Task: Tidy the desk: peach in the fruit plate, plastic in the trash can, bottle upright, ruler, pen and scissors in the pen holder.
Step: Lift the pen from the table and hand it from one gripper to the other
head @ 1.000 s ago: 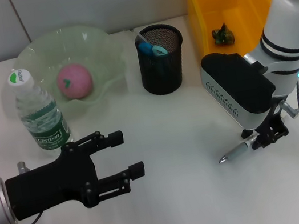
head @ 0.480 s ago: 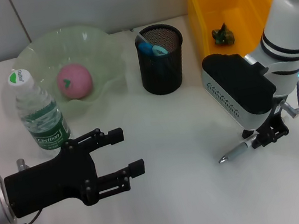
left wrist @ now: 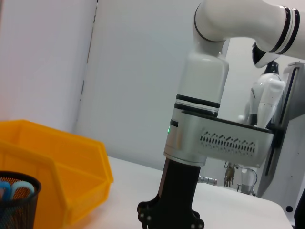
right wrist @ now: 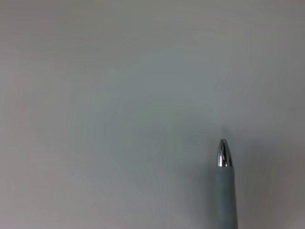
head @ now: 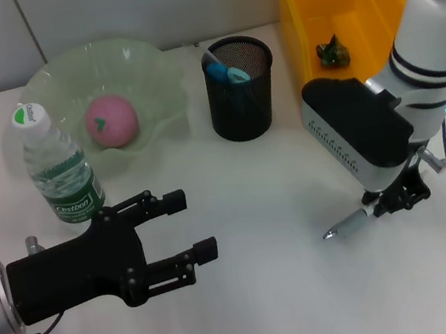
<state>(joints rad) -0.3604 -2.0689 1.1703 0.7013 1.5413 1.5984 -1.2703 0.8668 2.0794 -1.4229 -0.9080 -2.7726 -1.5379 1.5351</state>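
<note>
Desk (head: 280, 295): white.
Left claw (head: 183, 227): near left, fingers spread wide, holding nothing.
Holder (head: 241, 88): far centre.
Right claw (head: 397, 198): near right, closed on the pen's rear.
Pen (head: 350, 223): tip low over desk.
Risk: an end-held pen may swivel, miss the holder's rim.

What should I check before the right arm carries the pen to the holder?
1. Right gripper shut on the pen: ok, held by its back end.
2. Pen clear of the table: cannot tell; tip sits low over the table.
3. Pen holder upright with room: ok, scissors handles inside, the rest of its mouth open.
4. Left gripper out of the path: ok, open, near the bottle.
5. Peach in the fruit plate, bottle upright: ok.
</note>
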